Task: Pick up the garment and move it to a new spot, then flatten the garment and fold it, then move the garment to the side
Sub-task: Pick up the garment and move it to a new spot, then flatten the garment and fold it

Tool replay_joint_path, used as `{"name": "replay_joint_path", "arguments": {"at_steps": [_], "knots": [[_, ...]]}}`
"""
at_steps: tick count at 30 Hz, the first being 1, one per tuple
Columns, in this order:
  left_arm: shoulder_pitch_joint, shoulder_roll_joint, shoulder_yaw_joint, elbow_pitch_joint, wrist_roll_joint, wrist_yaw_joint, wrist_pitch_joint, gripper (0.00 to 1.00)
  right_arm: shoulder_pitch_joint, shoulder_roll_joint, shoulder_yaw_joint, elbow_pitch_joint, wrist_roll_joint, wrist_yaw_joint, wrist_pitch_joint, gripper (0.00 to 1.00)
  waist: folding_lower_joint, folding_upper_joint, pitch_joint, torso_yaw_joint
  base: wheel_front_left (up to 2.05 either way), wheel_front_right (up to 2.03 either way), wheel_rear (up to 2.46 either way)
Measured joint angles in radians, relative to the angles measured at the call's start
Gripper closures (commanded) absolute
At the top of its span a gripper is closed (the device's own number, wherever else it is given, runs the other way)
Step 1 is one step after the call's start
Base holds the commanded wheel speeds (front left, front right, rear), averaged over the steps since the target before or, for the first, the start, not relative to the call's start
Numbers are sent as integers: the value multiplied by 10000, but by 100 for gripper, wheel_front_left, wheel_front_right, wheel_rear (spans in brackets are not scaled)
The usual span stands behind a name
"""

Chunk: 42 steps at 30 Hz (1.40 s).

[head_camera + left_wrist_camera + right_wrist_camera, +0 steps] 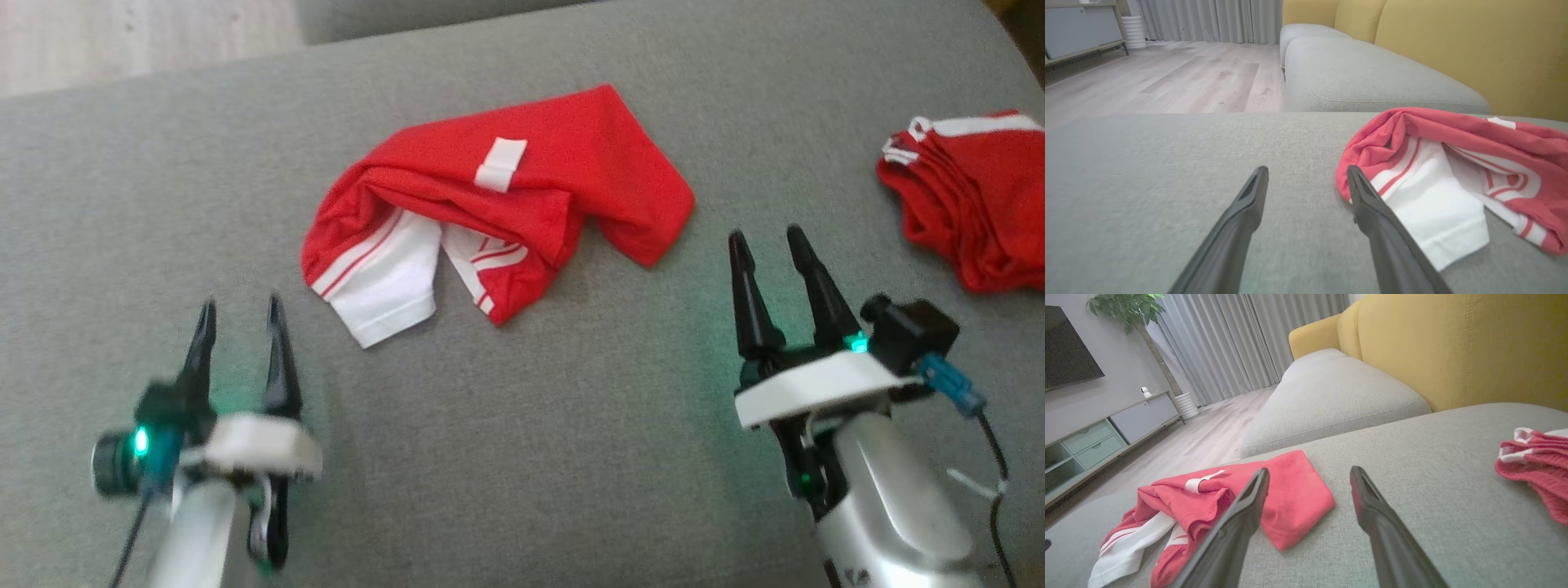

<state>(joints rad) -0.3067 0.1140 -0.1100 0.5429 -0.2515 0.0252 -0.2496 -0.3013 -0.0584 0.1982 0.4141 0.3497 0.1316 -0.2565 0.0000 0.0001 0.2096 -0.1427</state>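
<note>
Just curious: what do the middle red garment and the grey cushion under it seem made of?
Red garment: soft matte jersey-like cloth, perhaps cotton or polyester; it lies in limp folds. Grey cushion: matte woven upholstery, judging by its fine flecked texture.

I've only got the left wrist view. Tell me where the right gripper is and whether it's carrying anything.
Observer: The right gripper is open and empty, over the grey cushion just right of the red-and-white shirt.
Operator: Report anything else lying on that side.
Observer: A folded red garment with white trim sits near the cushion's right edge, well apart from the shirt.
Operator: Describe the shirt's right end; my view cuts it off.
Observer: It ends in a flat, plain red flap with no white on it, and the right gripper isn't touching it.
</note>
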Motion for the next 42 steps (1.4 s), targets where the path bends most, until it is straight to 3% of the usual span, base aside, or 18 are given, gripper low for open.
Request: {"name": "replay_joint_path", "arguments": {"at_steps": [6,11,34,42], "knots": [[2108,-232,506,-1436,627,-8,-15,0,679,12,-205,330,-213,0,2,0,-1,0,-483,352,0,0,0],[2961,-412,790,-2079,963,-267,-17,0,892,23,-217,564,-378,0,2,0,-2,0,-844,527,0,0,0],[3173,-635,631,-1827,1394,-514,-25,0,903,29,-184,963,-786,0,10,0,0,0,-1129,1529,0,0,0],[3135,-642,167,-1839,1241,-428,-25,0,728,27,1064,1267,-1035,0,10,0,0,0,-962,2024,0,0,0]]}}
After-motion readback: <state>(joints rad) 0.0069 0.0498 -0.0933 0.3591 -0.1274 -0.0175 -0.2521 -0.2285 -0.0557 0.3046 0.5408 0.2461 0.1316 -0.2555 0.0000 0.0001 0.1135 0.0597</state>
